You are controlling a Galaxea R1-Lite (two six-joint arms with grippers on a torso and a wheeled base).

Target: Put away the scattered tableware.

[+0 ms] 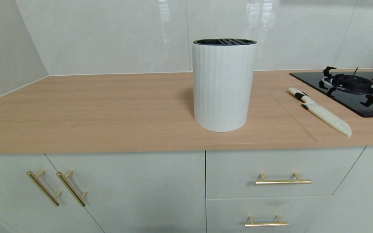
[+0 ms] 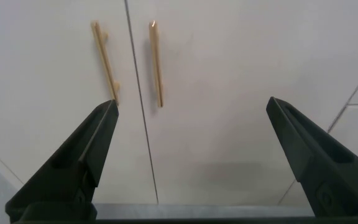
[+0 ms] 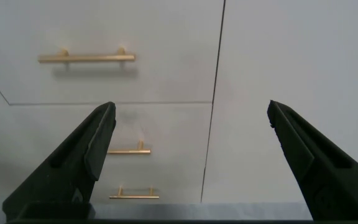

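While my arms sit low, facing the cabinet fronts (image 2: 229, 74), left gripper (image 2: 192, 102) and right gripper (image 3: 192, 106) are spread wide; knife (image 1: 319, 111) lies on counter (image 1: 108, 110) right of holder (image 1: 224, 85).

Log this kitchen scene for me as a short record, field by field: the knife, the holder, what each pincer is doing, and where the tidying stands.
knife: lying flat on the countertop, on the robot's right of the holder, apart from it, beside the stove
holder: white ribbed cylinder, upright, black slotted top, nothing sticking out
left pincer: open, empty, facing cabinet doors
right pincer: open, empty, facing drawer fronts
task state: knife not yet put away
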